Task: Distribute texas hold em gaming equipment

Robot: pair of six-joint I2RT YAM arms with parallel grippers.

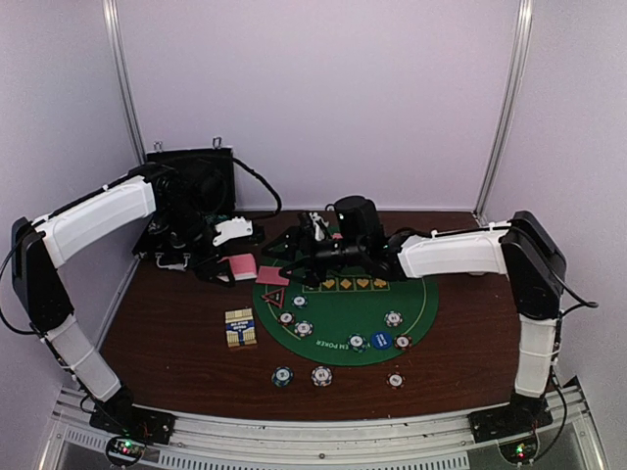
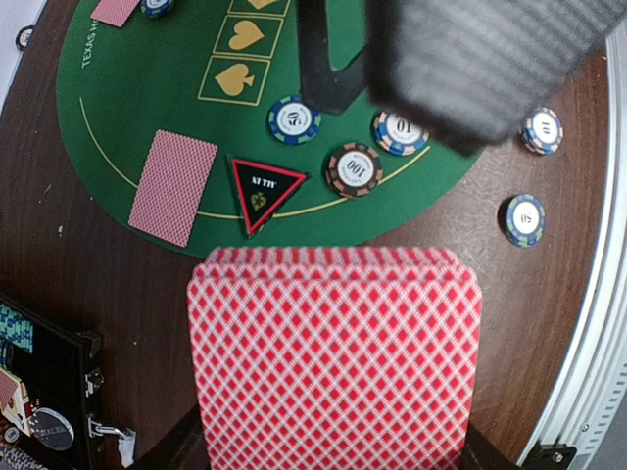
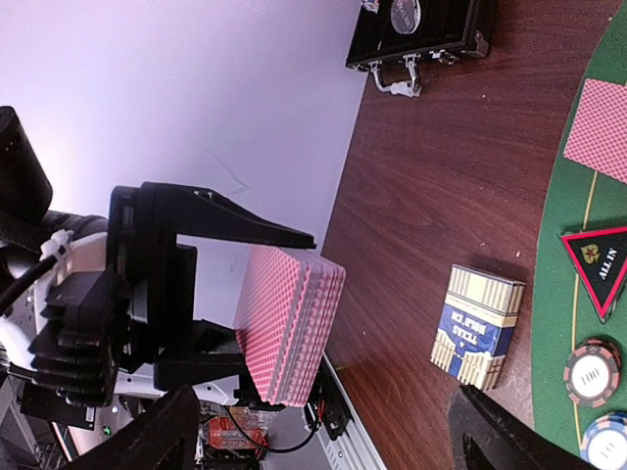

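Your left claw (image 2: 333, 446) pinches the pink-backed deck of playing cards (image 2: 333, 352) above the brown wooden counter's (image 1: 167, 333) left part. Your right claw (image 3: 338, 431), spread, hangs near, to its right.

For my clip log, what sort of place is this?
Probably a lab robot cell staged for poker: plain white enclosure walls, green oval felt poker mat, and two white-and-black robot arms.

Card deck (image 2: 333, 362) cut by bottom edge, blurred grey shape (image 2: 480, 59) covering mat (image 2: 147, 108)
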